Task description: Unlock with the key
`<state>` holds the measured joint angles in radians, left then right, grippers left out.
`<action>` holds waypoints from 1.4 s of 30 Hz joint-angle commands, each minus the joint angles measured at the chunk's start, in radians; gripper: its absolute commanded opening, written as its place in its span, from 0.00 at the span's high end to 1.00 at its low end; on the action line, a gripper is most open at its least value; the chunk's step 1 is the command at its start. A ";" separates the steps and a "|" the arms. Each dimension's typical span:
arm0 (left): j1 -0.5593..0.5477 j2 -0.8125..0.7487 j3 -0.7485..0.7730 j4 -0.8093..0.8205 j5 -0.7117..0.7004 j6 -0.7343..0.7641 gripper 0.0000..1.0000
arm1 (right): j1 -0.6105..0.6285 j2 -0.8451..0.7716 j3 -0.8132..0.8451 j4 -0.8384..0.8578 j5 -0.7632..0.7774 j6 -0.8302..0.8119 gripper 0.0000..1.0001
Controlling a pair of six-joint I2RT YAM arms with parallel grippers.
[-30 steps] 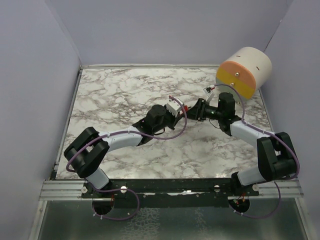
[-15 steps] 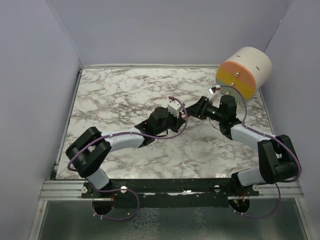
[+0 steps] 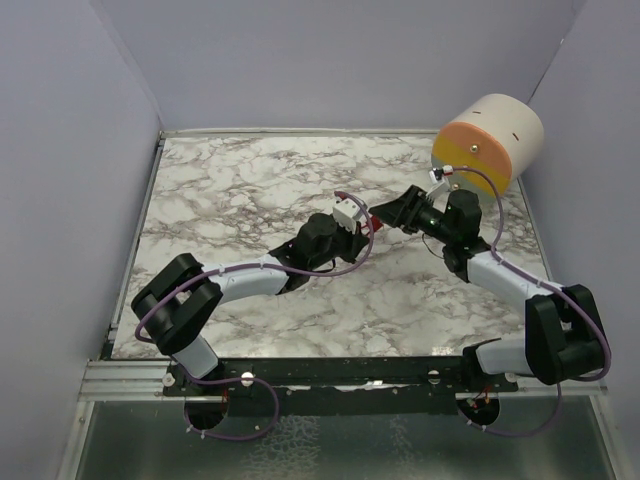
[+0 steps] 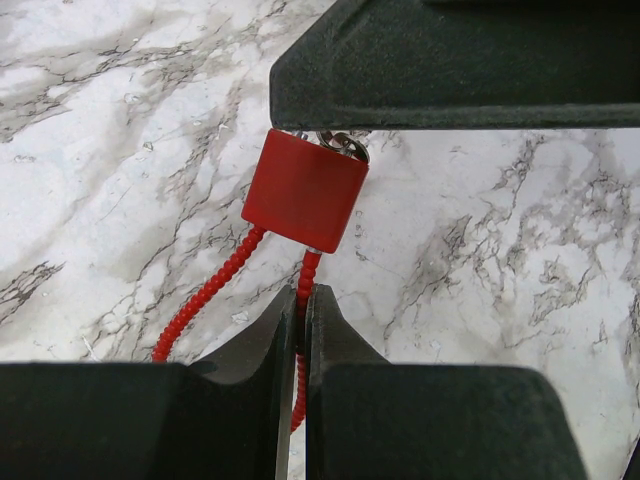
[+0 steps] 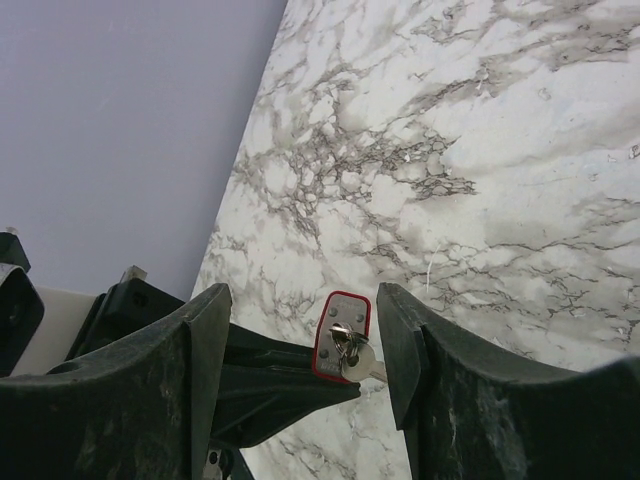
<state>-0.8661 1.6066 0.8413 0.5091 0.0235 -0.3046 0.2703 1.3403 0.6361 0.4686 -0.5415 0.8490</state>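
Observation:
A small red padlock (image 4: 305, 190) hangs by its red coiled cable (image 4: 205, 295), and my left gripper (image 4: 301, 295) is shut on that cable just below the body. In the right wrist view the lock's metal face (image 5: 335, 335) looks at me, with a silver key (image 5: 358, 360) and ring in its keyhole. My right gripper (image 5: 300, 312) stands open around the lock, fingers apart from lock and key. From above, the lock (image 3: 377, 217) sits between the left gripper (image 3: 358, 222) and the right gripper (image 3: 388, 212), above the table's middle.
A big cream cylinder with an orange and yellow face (image 3: 487, 145) lies at the back right, close behind the right wrist. Marble tabletop (image 3: 250, 190) with purple walls on three sides. Purple cables loop over both forearms.
The right gripper's jaws have opened wider, and it has lifted and drawn back slightly toward the cylinder. The left arm has barely moved, still holding the lock's cable.

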 commanded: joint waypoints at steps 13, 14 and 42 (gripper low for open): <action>-0.007 0.001 0.043 0.062 -0.048 -0.056 1.00 | 0.007 0.034 0.006 -0.010 0.006 -0.026 0.39; -0.008 0.003 0.046 0.062 -0.049 -0.058 1.00 | 0.006 0.039 0.008 -0.010 0.005 -0.026 0.39; -0.060 0.083 0.140 0.042 -0.141 -0.131 1.00 | 0.009 0.090 0.030 -0.037 0.018 -0.036 0.60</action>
<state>-0.9127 1.6775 0.9348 0.5117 -0.0845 -0.4160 0.2741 1.4139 0.6365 0.4458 -0.5385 0.8322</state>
